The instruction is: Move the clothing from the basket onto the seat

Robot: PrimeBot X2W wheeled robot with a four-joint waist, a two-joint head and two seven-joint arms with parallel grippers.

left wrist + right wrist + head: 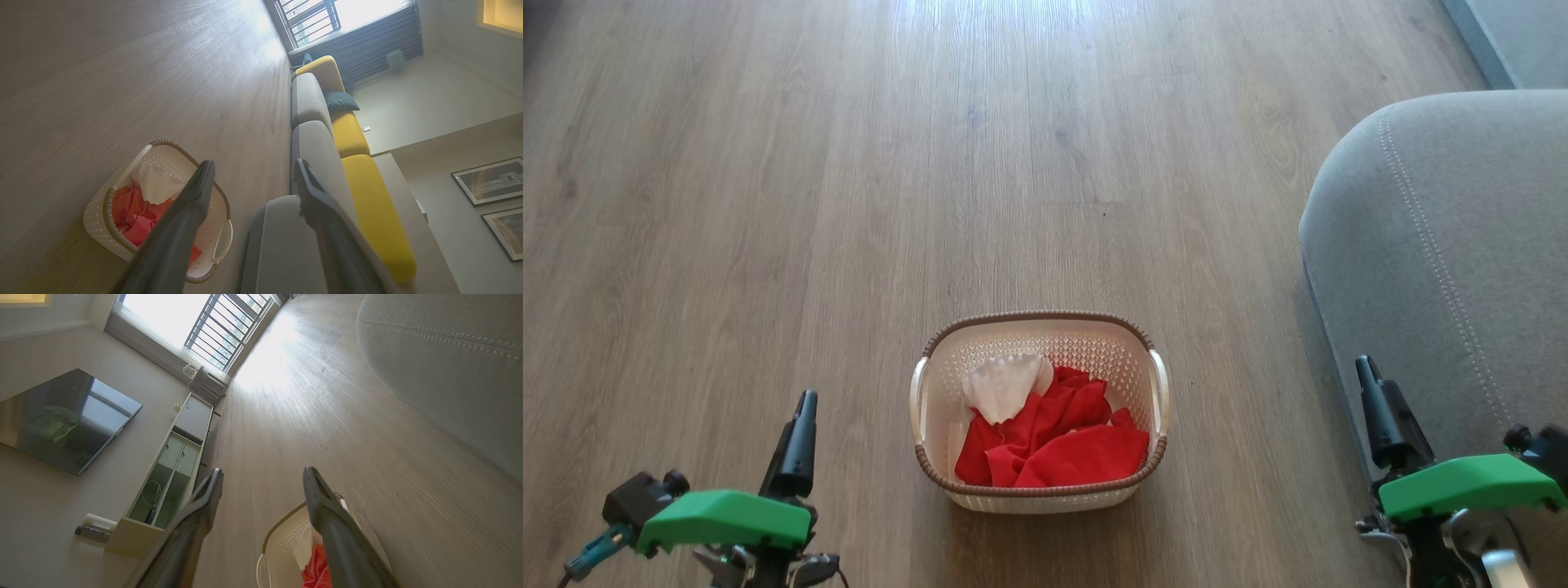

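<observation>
Your left gripper [254, 163] sits low left in the head view, fingers spread wide and empty. Same for your right gripper [263, 470] at low right: fingers apart, gripping nothing. They flank the basket [1045, 347], one on each side, both clear of it.

The basket stands upright on the wood floor [768, 204], centred just ahead of you. The clothing [1062, 449] is all inside it, a crumpled red heap filling the near half. There's a white piece [1005, 388] on top toward the far left.

The seat [1462, 245] is to your right: a rounded grey corner with a light stitch line, apart from the basket with bare floor between. In the head view the right gripper overlaps its near edge.

Further out, the left wrist view has more grey cushions in a row, yellow back cushions [355, 134] behind them, a dark pillow [341, 100] and a barred window [310, 18] at the far end. The right wrist view has a wall TV [61, 420] with a low cabinet [167, 477] under it.
</observation>
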